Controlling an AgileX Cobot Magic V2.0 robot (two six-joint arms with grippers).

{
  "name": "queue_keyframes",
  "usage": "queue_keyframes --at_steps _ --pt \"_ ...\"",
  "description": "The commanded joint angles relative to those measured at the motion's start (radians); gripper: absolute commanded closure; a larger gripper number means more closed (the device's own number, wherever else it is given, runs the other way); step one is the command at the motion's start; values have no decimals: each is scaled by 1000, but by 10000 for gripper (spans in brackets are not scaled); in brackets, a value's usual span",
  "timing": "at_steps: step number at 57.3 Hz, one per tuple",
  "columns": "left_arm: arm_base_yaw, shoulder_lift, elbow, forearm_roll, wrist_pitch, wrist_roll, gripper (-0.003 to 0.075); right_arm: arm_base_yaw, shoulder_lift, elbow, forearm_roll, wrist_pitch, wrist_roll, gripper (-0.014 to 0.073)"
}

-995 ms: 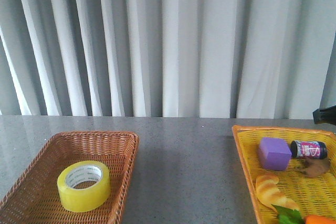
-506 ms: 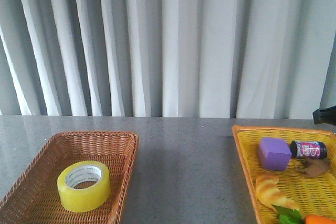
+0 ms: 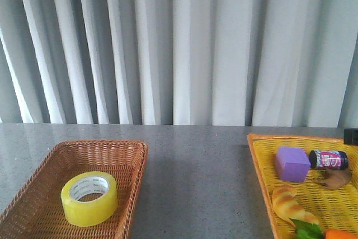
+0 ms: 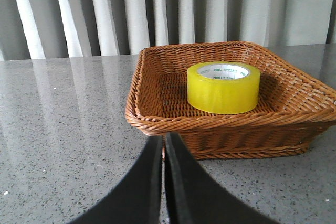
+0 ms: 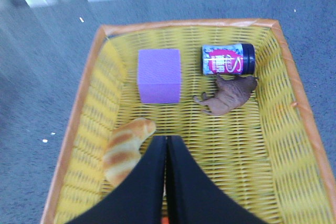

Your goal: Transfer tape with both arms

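Nearest you, the left gripper (image 4: 164, 153) sits low over the grey speckled stone tabletop (image 4: 63, 108), its black fingers pressed together and holding nothing, aimed at the near rim of the brown woven wicker basket (image 4: 157, 119). The wide roll of translucent yellow packing tape (image 4: 223, 87) lies flat in that basket, white printed core upward, at about one o'clock from the fingertips. Judgement: lying flat, the roll offers you its open core and outer wall for a pinch from above. Obstacle: the basket's raised near wall stands between fingers and roll; you would need to lift over it.

The right gripper (image 5: 166, 153), likewise pinched shut and empty, hangs above the yellow woven tray with orange rim (image 5: 294, 93). Below it, from near to far: striped yellow-brown croissant toy (image 5: 125, 149) at nine o'clock; brown animal figurine (image 5: 227, 96) at one o'clock; purple foam cube (image 5: 158, 75) at twelve; small dark-capped jar with pink label (image 5: 227, 59) lying on its side.

Farthest: pale pleated curtain (image 3: 179, 43). The bare tabletop keeps basket and tray well apart.
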Motion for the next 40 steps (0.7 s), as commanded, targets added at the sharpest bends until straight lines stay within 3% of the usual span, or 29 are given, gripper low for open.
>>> queue_keyframes --at_steps 1,24,40 --pt "-7 -16 -8 0 -67 -2 727 -5 -163 134 47 -195 2 601" --pt "-7 -16 -8 0 -67 -2 727 -5 -711 695 -8 -293 -7 601" --pt "-7 -16 -8 0 -67 -2 727 -5 -957 974 -81 -485 -4 601"
